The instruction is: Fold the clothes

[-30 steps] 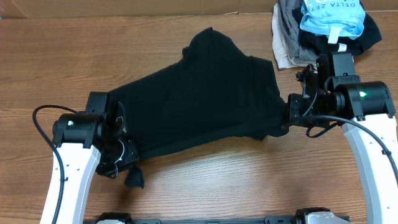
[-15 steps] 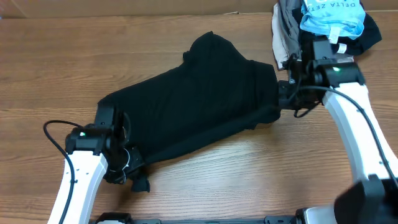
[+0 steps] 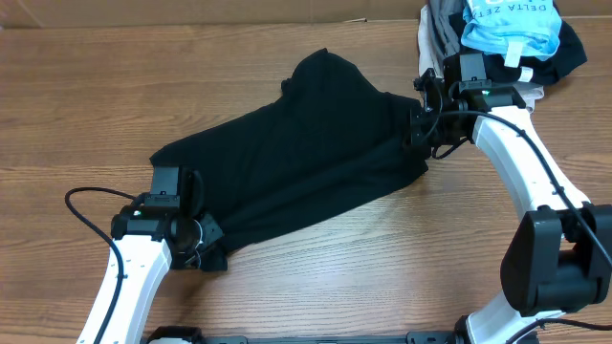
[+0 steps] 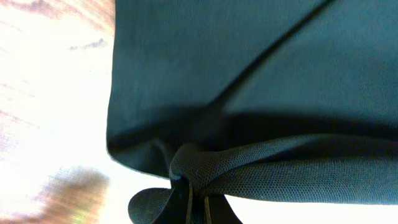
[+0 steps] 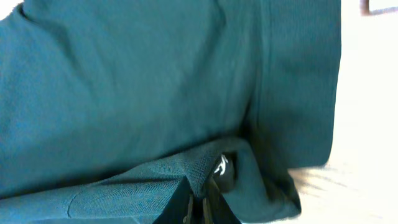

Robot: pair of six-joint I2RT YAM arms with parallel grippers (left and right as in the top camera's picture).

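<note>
Status: the black T-shirt point(image 3: 296, 153) is stretched diagonally across the middle of the table point(image 3: 402, 268), from near left to far right, and is held at both ends. The left gripper point(image 3: 203, 250) is clamped on a bunched corner at the near-left end. The right gripper point(image 3: 417, 137) is clamped on the far-right edge, with the small white logo point(image 5: 221, 167) seen just beside its jaws in the wrist view. Over the last second the right-hand grip has been carried away from the shirt's right side toward the far edge, close to the pile of other garments point(image 3: 497, 38), and the left grip has been lowered almost in place. The cloth keeps about the same shape along the diagonal. Judged: straightening or a first fold is under way, and no finished fold is seen yet.
</note>
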